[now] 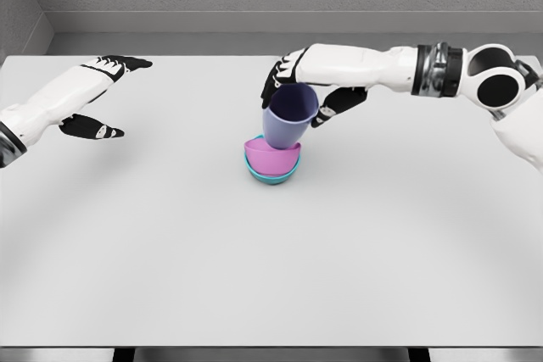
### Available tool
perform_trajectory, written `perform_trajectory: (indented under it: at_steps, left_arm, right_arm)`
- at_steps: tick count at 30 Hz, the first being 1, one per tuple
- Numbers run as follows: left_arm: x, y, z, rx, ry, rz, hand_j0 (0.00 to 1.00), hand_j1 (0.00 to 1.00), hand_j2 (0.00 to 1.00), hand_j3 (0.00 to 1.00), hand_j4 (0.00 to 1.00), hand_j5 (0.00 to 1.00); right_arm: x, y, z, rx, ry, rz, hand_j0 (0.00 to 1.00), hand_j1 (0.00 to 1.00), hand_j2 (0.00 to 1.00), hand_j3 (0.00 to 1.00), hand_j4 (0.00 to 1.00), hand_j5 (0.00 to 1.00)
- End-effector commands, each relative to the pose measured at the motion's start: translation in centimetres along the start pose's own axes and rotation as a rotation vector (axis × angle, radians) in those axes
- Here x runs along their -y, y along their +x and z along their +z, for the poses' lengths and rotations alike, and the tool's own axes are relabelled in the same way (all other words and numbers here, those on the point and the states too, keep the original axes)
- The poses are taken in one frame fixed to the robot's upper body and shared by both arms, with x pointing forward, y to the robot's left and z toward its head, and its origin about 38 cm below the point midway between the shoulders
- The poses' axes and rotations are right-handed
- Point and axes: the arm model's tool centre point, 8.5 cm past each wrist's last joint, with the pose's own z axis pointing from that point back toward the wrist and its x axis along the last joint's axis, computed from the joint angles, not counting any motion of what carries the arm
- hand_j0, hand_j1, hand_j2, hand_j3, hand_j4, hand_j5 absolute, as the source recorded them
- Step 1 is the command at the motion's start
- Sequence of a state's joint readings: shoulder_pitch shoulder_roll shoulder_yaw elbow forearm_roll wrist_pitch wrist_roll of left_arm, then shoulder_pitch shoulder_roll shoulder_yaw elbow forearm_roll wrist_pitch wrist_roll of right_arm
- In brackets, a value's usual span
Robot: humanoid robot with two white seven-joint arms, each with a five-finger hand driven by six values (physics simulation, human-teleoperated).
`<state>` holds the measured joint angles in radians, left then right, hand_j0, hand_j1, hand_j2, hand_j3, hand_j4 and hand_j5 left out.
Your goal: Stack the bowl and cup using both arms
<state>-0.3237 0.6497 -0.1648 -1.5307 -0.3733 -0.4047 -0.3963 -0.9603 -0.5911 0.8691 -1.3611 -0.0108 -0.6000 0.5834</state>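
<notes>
Nearest the camera, only bare white bench (271, 294) is seen, with nothing laid on its front half. Farther in, near the middle, a teal bowl (273, 177) is set upright on the surface, and a pink bowl (273, 158) is nested inside it, so that only a thin rim of teal is shown below the pink. The two bowls are judged to be already stacked, which leaves the cup as the last piece.

A lavender cup (288, 115) is held directly above and into the pink bowl, its base appearing to touch or sit just within the pink rim; full contact cannot be told. It is tilted, with its open mouth turned up and toward the camera, and nothing is seen inside it. The tilt is judged to come from the side grasp, and levelling would be called for before release, or the cup could tip out of the shallow bowl.

The right hand (307, 91) is closed around the cup's upper part, dark fingers (273, 82) wrapped over the far rim on one side and the thumb side pressed against the other.

Well apart, at the left edge, the left hand (95, 99) is held over the bench with fingers spread and nothing grasped, apparently kept clear of the stack. Behind the bench, a grey wall closes the scene.
</notes>
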Motion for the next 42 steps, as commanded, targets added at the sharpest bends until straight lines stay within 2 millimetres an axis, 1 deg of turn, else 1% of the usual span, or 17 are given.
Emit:
perform_trajectory:
  at_steps: [1,9,11,18,20,24,26,27,29,30,33,34,35,37,39,40,42]
  left_arm:
    - [0.0,0.0,0.0,0.001,0.002,0.004,1.00,1.00,1.00,1.00,1.00,1.00]
    - [0.1,0.2,-0.2,0.006,0.006,0.012,1.00,1.00,1.00,1.00,1.00,1.00]
    - [0.1,0.2,-0.2,0.006,0.006,0.012,1.00,1.00,1.00,1.00,1.00,1.00]
    - [0.1,0.2,-0.2,0.007,0.006,0.012,1.00,1.00,1.00,1.00,1.00,1.00]
    - [0.1,0.2,-0.2,0.007,0.006,0.012,1.00,1.00,1.00,1.00,1.00,1.00]
    - [0.1,0.2,-0.2,0.007,0.006,0.012,1.00,1.00,1.00,1.00,1.00,1.00]
    - [0.1,0.3,-0.2,0.009,0.005,0.011,1.00,1.00,1.00,1.00,1.00,1.00]
    - [0.1,0.3,-0.2,0.008,0.007,0.011,1.00,1.00,1.00,1.00,1.00,1.00]
    - [0.1,0.3,-0.2,0.008,0.007,0.011,1.00,1.00,1.00,1.00,1.00,1.00]
    - [0.1,0.3,-0.2,0.009,0.007,0.010,1.00,1.00,1.00,1.00,1.00,1.00]
    - [0.1,0.3,-0.2,0.011,0.007,0.009,1.00,1.00,1.00,1.00,1.00,1.00]
    - [0.1,0.3,-0.3,0.010,0.008,0.011,1.00,1.00,1.00,1.00,1.00,1.00]
    - [0.1,0.4,-0.3,0.012,0.007,0.011,1.00,1.00,1.00,1.00,1.00,1.00]
    - [0.1,0.4,-0.3,0.013,0.008,0.010,1.00,1.00,1.00,1.00,1.00,1.00]
    - [0.1,0.4,-0.3,0.011,0.008,0.010,1.00,1.00,1.00,1.00,1.00,1.00]
    - [0.1,0.4,-0.3,0.011,0.008,0.010,1.00,1.00,1.00,1.00,1.00,1.00]
    - [0.1,0.4,-0.2,0.011,0.007,0.011,1.00,1.00,1.00,1.00,1.00,1.00]
  right_arm:
    - [-0.1,-0.1,-0.1,-0.005,0.001,-0.001,0.64,0.64,0.64,0.64,0.64,0.64]
    - [-0.5,-0.2,-0.1,-0.009,0.008,-0.003,0.64,0.64,0.64,0.64,0.64,0.64]
    - [-0.5,0.1,-0.9,0.009,0.006,-0.004,0.64,0.64,0.64,0.64,0.64,0.64]
    - [-0.7,0.1,-1.5,0.014,0.007,-0.006,0.66,0.66,0.66,0.66,0.66,0.66]
    - [-1.4,0.0,-1.5,0.006,0.018,-0.010,0.66,0.66,0.66,0.66,0.66,0.66]
    - [-1.6,-0.1,-1.5,0.003,0.020,-0.012,0.67,0.67,0.67,0.67,0.67,0.67]
    - [-1.7,-0.2,-1.5,0.002,0.022,-0.014,0.71,0.71,0.71,0.71,0.71,0.71]
    - [-1.7,-0.2,-1.5,0.000,0.023,-0.014,0.78,0.78,0.78,0.78,0.78,0.78]
    - [-1.8,-0.2,-1.5,-0.002,0.021,-0.018,0.87,0.87,0.87,0.87,0.87,0.87]
    - [-1.8,-0.3,-1.5,-0.004,0.021,-0.019,0.98,0.98,0.98,0.98,0.98,0.98]
    - [-1.7,-0.3,-1.3,-0.004,0.019,-0.015,1.00,1.00,1.00,1.00,1.00,1.00]
    - [-1.5,-0.4,-0.8,-0.012,0.019,-0.012,1.00,1.00,1.00,1.00,1.00,1.00]
    - [-1.3,-0.9,0.5,-0.035,0.018,-0.009,1.00,1.00,1.00,1.00,1.00,1.00]
    - [-0.6,-2.3,5.2,-0.131,0.020,0.003,1.00,1.00,1.00,1.00,1.00,1.00]
    - [-0.8,-4.2,12.4,-0.284,-0.008,-0.032,1.00,1.00,1.00,1.00,1.00,1.00]
    - [-1.4,-5.2,14.1,-0.334,-0.015,-0.058,1.00,1.00,1.00,1.00,1.00,1.00]
    - [-1.8,-5.8,15.0,-0.364,-0.019,-0.075,1.00,1.00,1.00,1.00,1.00,1.00]
